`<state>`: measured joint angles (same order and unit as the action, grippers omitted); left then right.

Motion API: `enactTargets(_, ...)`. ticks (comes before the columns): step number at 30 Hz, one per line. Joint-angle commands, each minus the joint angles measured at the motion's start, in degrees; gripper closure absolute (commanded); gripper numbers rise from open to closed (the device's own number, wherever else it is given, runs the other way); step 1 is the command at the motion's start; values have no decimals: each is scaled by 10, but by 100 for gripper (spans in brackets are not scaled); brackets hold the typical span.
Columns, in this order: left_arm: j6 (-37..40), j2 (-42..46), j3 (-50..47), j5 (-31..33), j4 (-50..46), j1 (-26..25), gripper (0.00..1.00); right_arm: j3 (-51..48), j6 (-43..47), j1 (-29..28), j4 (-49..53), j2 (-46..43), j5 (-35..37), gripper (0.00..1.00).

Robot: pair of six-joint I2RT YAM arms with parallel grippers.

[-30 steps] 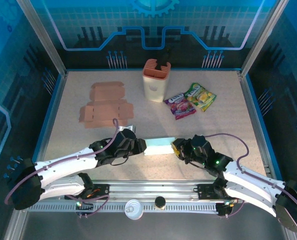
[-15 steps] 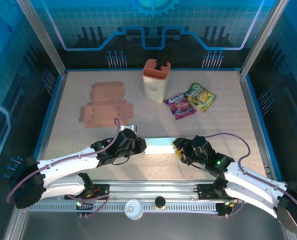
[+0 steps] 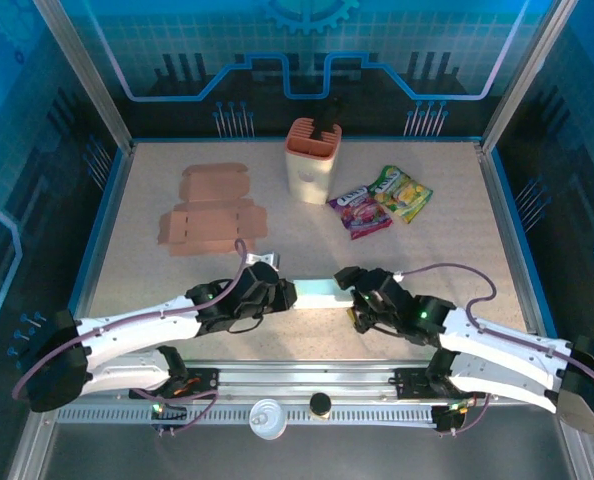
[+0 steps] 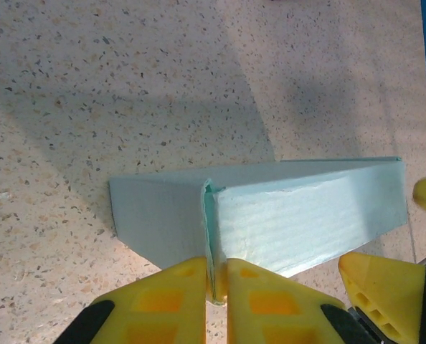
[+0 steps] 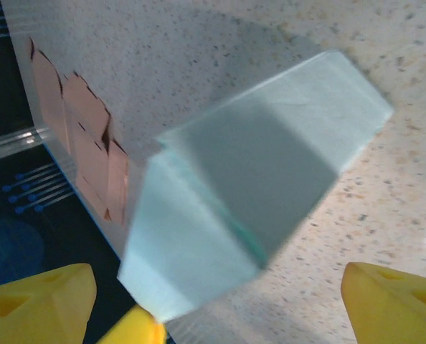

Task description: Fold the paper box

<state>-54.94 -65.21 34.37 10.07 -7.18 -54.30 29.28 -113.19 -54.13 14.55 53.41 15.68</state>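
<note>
A pale teal paper box (image 3: 318, 291) lies on the speckled table near the front, partly folded into a long block. My left gripper (image 3: 280, 293) is at its left end, and in the left wrist view the yellow fingers (image 4: 171, 301) are shut on a thin upright flap edge of the box (image 4: 306, 215). My right gripper (image 3: 353, 292) is at the box's right end. In the right wrist view the box (image 5: 249, 179) looks blurred and fills the space ahead, with the gripper (image 5: 220, 304) open and its fingertips (image 5: 41, 297) wide apart on either side.
Flat brown cardboard blanks (image 3: 212, 212) lie at the back left. An orange and cream holder (image 3: 310, 160) stands at the back centre, with snack packets (image 3: 381, 200) to its right. A white cap (image 3: 265, 418) and a black knob (image 3: 320, 404) sit on the front rail.
My right gripper has opened at the box's right end. The left gripper and box have shifted slightly to the right and the gripper has shut on the flap.
</note>
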Motion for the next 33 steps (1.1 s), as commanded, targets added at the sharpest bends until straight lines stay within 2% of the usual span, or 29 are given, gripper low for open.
enactTargets(1,17,-11,10,13,-30,-9,87,29,-28,17,-4,34,15,10)
enactTargets(9,19,-33,20,28,-9,-38,88,8,-9,69,-102,97,-58,13)
enactTargets(13,24,-55,33,41,-1,-58,88,-16,20,78,-123,86,-66,26)
enactTargets(18,25,-84,47,59,16,-82,83,-58,65,95,-116,39,-64,35)
enactTargets(19,25,-90,50,60,19,-84,82,-69,73,101,-120,30,-69,35)
enactTargets(21,23,-100,55,57,21,-86,77,-81,102,120,-122,16,-90,25)
enactTargets(25,5,-99,52,51,29,-86,70,-57,180,139,1,-21,-118,7)
enactTargets(29,-30,-81,32,58,42,-85,64,-58,224,141,86,-77,-104,6)
enactTargets(33,-88,-97,23,43,62,-81,60,-62,282,146,127,-129,-78,12)
